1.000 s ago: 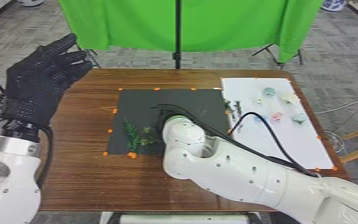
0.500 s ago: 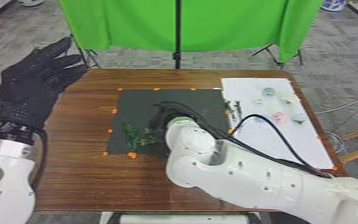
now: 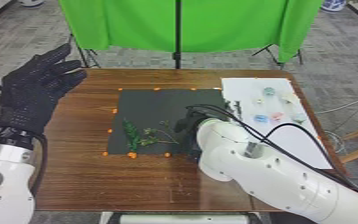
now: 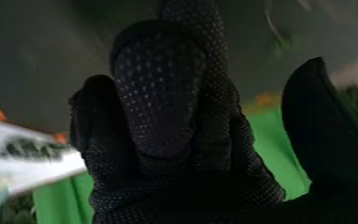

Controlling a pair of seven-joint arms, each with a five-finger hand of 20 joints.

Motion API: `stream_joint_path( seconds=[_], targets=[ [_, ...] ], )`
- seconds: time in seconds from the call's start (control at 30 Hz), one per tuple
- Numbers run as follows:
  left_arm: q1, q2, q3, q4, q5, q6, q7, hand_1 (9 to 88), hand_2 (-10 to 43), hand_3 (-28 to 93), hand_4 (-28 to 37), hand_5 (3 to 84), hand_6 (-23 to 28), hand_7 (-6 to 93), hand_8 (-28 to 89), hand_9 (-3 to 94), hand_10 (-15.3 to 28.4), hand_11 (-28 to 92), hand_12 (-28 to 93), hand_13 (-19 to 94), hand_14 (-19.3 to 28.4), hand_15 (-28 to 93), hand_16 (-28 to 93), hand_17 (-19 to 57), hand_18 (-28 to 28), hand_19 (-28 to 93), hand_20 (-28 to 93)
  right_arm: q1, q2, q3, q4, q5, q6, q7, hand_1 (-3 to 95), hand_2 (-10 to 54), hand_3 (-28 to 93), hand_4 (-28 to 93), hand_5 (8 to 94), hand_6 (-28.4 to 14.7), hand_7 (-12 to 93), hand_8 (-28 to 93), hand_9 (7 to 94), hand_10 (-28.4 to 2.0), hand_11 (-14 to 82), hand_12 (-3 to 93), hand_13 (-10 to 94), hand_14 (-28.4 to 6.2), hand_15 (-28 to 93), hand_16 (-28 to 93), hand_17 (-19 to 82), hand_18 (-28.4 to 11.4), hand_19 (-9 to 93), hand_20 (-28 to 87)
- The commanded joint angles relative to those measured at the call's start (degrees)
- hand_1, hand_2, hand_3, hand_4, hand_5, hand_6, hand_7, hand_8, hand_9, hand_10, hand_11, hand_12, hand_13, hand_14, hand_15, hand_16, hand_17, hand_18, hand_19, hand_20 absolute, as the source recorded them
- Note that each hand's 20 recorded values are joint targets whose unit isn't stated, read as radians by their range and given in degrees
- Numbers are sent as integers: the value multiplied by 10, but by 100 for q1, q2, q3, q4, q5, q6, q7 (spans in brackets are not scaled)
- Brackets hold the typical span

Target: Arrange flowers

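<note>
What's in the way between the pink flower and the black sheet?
The blue flower and green sprigs lie between the pink flower and the black sheet. The right hand is over that sheet's right side too.

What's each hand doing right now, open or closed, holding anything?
Left hand: open, empty, raised at the table's left side.
Right hand: part open, thumb apart from the fingers, nothing seen between them.

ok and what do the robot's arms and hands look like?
The left arm and right arm are white, smooth and rounded, with black cables. A silvery collar rings the left wrist. Left hand and right hand: black fabric gloves, dotted texture.
</note>
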Motion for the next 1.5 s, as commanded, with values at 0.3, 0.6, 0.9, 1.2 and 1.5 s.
stream_joint_path(
  seconds=[0.3, 0.6, 0.9, 1.2, 1.5],
  targets=[
    [128, -32, -24, -8, 8, 69, 34, 218, 101, 766, -275, 383, 112, 127, -85, 321, 208, 302, 104, 236, 273, 528, -104, -93, 235, 588, 86, -67, -199, -322, -127, -212, -34, -68, 229, 104, 724, -190, 714, -81, 101, -104, 916, -159, 241, 174, 892, -69, 545, 197, 567, -205, 932, 190],
    [33, -18, 39, 20, 12, 54, 9, 218, 101, 766, -275, 382, 112, 127, -85, 321, 209, 302, 105, 237, 272, 528, -104, -93, 235, 587, 85, -92, -379, -398, -291, -242, -202, -145, 230, 104, 723, -189, 724, -80, 103, -105, 916, -160, 242, 174, 892, -70, 547, 193, 564, -209, 932, 190],
    [-6, -22, 51, 27, 20, 66, -39, 218, 102, 767, -276, 383, 113, 127, -85, 322, 209, 303, 105, 237, 272, 529, -104, -93, 236, 589, 86, -102, -468, -488, -396, -353, -344, -168, 231, 104, 723, -190, 732, -80, 101, -106, 920, -160, 242, 175, 896, -70, 545, 190, 569, -209, 932, 190],
    [124, -80, -24, -9, 25, 121, -92, 218, 102, 767, -276, 383, 113, 127, -86, 321, 209, 303, 105, 237, 273, 530, -105, -93, 236, 589, 85, 64, -281, -666, -447, -854, -7, 5, 231, 102, 722, -190, 755, -82, 106, -105, 931, -158, 241, 173, 912, -65, 535, 187, 590, -204, 932, 186],
    [174, -107, 2, -16, 31, 119, -76, 219, 103, 765, -275, 383, 113, 128, -85, 321, 209, 302, 105, 237, 273, 531, -105, -93, 236, 589, 84, 116, 128, -356, -710, -657, 617, -1017, 226, 104, 729, -190, 749, -72, 133, -101, 933, -156, 258, 179, 909, -70, 549, 209, 569, -216, 932, 221]
  ],
)
